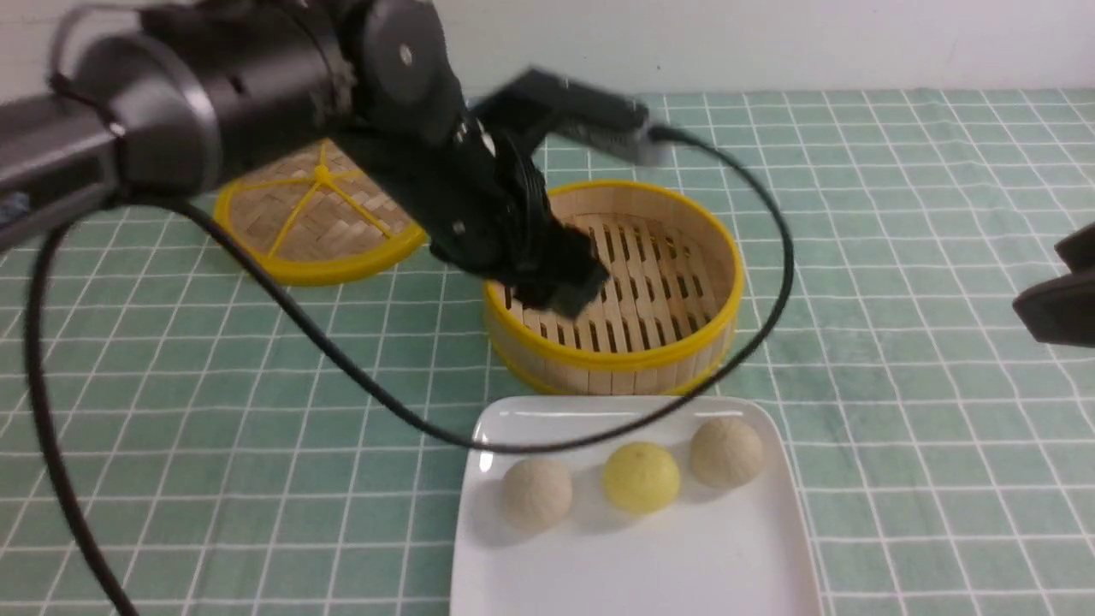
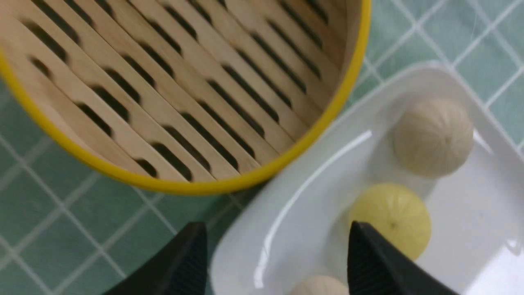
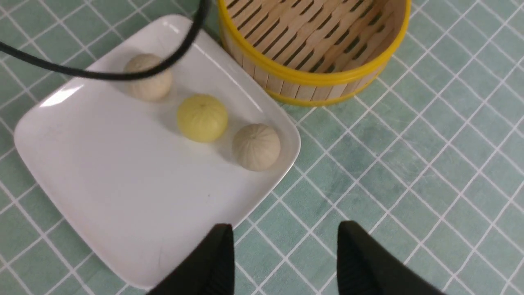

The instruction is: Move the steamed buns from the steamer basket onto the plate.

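Buns (image 3: 202,118), 3 in all, lie in a row across the far part of the plate (image 1: 633,565), the thing nearest the camera. The left pale bun (image 1: 536,494), the yellow bun (image 1: 642,476) and the right pale bun (image 1: 726,452) sit close together without touching.

The left hand (image 2: 277,229) hangs above the spot where the plate's far edge meets the basket (image 1: 616,355). Its 2 fingers (image 2: 180,262) stand wide apart with nothing between them. The buns are below this hand and on its near side, and the left pale bun is the closest to it. The basket stands upright under the hand and beyond it, just beside the plate's far edge, with its slatted floor showing.

A black cable (image 1: 342,368) droops from the left arm and swings across the plate's far edge. Whether it touches the plate or a bun, I cannot tell.

The right hand (image 3: 285,229) is held above the green checked surface (image 1: 898,257), with the plate and basket well off to its left. Its fingers are apart by a middling gap and hold nothing.

Farthest back, beyond the left hand and to its left, the woven lid (image 1: 316,214) lies flat on the surface, near the basket and partly hidden by the left arm.
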You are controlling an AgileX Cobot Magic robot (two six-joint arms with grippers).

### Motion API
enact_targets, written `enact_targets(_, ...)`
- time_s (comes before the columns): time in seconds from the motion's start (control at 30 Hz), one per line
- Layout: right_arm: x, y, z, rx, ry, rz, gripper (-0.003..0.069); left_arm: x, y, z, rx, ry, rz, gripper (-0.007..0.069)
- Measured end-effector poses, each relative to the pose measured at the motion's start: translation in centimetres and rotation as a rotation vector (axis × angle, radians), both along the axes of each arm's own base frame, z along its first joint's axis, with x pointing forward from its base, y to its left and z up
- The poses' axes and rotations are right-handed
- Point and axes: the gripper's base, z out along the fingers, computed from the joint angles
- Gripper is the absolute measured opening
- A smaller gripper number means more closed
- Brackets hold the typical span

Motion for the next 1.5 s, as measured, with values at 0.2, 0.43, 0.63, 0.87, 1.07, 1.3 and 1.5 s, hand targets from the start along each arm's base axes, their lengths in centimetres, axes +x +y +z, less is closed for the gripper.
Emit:
enact_targets(0.2,0.4,0.2,0.4,0.027,-0.058,-0.001,0.0351,-3.1,3.1,9.5,-0.059,-0.282,0.062,0.0467)
enact_targets(0.43,1.1,0.7,1.5,0.13,-0.174,-0.005,0.0311,-6.5,5.9,14.2,-0.095,-0.432,0.102,0.0467)
enact_targets(0.63,3.1,1.7,2.0,0.259,-0.249,-0.054,0.0283,-8.0,7.0,16.0,-0.118,-0.52,0.113,0.0467)
enact_targets(0.87,4.4,1.6,4.6,0.354,-0.45,-0.11,0.0238,-12.2,10.5,20.3,-0.199,-0.731,0.198,0.0467)
enact_targets(1.07,0.6,-0.2,10.5,0.438,-0.712,-0.106,0.0238,-17.9,15.3,23.3,-0.218,-0.889,0.321,0.0463)
enact_targets(1.3,-4.0,-2.4,12.5,0.413,-0.859,-0.102,0.0248,-22.7,19.3,24.5,-0.214,-0.984,0.423,0.0459)
enact_targets(1.5,-8.7,-4.8,13.3,0.36,-0.957,-0.122,0.0249,-25.8,22.4,24.5,-0.189,-1.001,0.554,0.046)
